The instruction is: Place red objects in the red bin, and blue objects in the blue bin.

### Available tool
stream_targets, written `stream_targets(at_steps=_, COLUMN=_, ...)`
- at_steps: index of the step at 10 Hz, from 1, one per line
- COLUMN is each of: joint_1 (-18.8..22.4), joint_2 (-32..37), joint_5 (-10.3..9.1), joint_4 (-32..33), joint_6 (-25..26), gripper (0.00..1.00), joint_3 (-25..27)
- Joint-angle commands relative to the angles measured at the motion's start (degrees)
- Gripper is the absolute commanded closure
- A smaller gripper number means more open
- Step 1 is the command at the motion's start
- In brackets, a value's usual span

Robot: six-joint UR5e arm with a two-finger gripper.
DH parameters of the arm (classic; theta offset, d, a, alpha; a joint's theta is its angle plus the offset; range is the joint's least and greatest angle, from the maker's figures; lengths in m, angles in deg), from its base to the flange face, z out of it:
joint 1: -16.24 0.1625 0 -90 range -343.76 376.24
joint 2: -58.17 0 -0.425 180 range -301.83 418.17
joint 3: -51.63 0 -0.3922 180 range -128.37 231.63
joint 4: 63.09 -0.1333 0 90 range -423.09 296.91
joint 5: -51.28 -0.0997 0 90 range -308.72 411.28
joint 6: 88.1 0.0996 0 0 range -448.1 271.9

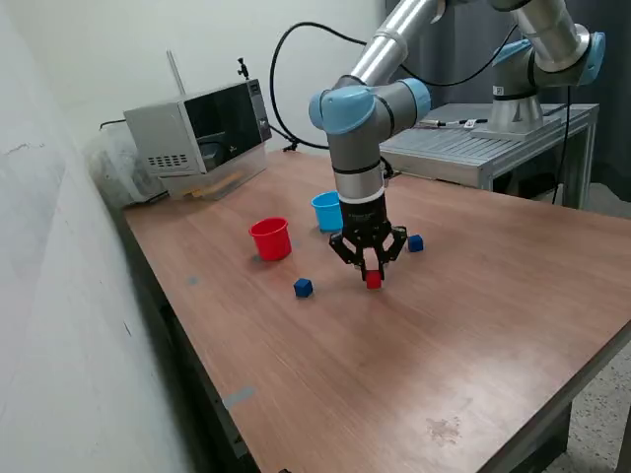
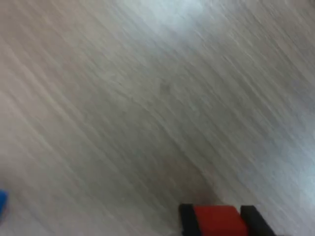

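Red cube (image 1: 374,280), red cup (image 1: 270,238) — light-blue cup (image 1: 327,210).

I see open table (image 1: 463,335) across the lower right of the frame | red cup (image 1: 270,238) and blue cup (image 1: 327,211) stand upper left of my gripper (image 1: 373,272) | blue cubes flank it (image 1: 303,287) (image 1: 415,242) | grey box (image 1: 197,128) blocks the far upper left

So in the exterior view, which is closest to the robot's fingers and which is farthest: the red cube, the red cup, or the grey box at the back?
1. Red cube: between the fingers.
2. Red cup: toward the exterior view's left.
3. Grey box: far back on the table, on the left.
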Motion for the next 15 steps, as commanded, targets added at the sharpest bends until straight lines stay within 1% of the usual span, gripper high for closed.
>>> stream_targets(at_steps=1, joint_1=-0.05, joint_2=4.20, joint_5=0.26, joint_4=-0.42, joint_6=0.05, gripper=1.00, joint_3=0.01)
stream_targets(at_steps=3, joint_1=-0.84, joint_2=8.07, joint_5=0.44, joint_4=-0.86, joint_6=0.84, gripper=1.00, joint_3=-0.08)
stream_targets(at_steps=4, joint_1=-3.54, joint_2=10.18, joint_5=0.26, joint_4=-4.61, joint_6=1.02, gripper=1.00, joint_3=-0.34)
stream_targets(at_steps=5, joint_1=-5.92, joint_2=10.64, joint_5=0.09, joint_4=-7.51, joint_6=1.20, gripper=1.00, joint_3=-1.04)
stream_targets(at_steps=7, joint_1=-11.80, joint_2=10.29, joint_5=0.00, joint_4=-7.90, joint_6=6.88, gripper=1.00, joint_3=-3.24)
stream_targets(at_steps=8, joint_1=-15.05, joint_2=10.11, joint_5=-0.09, joint_4=-7.55, joint_6=8.39, gripper=1.00, joint_3=-4.03)
stream_targets(at_steps=9, joint_1=-17.08, joint_2=9.76, joint_5=-0.35, joint_4=-6.94, joint_6=8.58, gripper=1.00, joint_3=-4.56)
stream_targets(at_steps=10, joint_1=-17.97, joint_2=8.54, joint_5=-0.35, joint_4=-5.62, joint_6=9.54, gripper=1.00, joint_3=-5.35)
stream_targets(at_steps=11, joint_1=-19.46, joint_2=7.05, joint_5=-0.35, joint_4=-5.00, joint_6=11.55, gripper=1.00, joint_3=-6.31)
stream_targets(at_steps=12, joint_1=-20.17, joint_2=4.95, joint_5=-0.27, joint_4=-3.69, joint_6=12.26, gripper=1.00, joint_3=-6.93)
stream_targets(at_steps=13, joint_1=-20.44, joint_2=3.71, joint_5=-0.27, joint_4=-1.76, joint_6=12.36, gripper=1.00, joint_3=-6.76)
stream_targets(at_steps=15, joint_1=-20.71, joint_2=1.51, joint_5=0.08, joint_4=0.10, joint_6=15.16, gripper=1.00, joint_3=-7.46)
